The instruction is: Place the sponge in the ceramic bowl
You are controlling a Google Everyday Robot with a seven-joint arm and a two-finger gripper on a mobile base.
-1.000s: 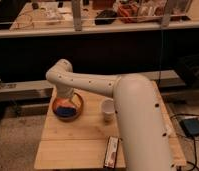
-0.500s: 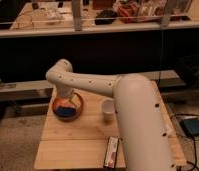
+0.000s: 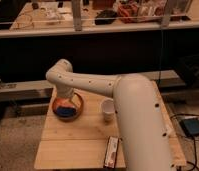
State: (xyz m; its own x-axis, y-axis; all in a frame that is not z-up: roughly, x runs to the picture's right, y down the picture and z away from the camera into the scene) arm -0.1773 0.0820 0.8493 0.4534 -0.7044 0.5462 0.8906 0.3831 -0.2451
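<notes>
The sponge (image 3: 68, 112) lies inside the bowl (image 3: 80, 106), centre left of the frame. The gripper (image 3: 66, 102) hangs just over it; whether it grips the sponge or has let go, I cannot tell.

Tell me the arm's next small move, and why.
Likely lift the hand straight up out of the ceramic bowl. The blue sponge already lies inside the bowl, just under the hand, and the white cup stands near the bowl, so a sideways exit could knock it.
</notes>
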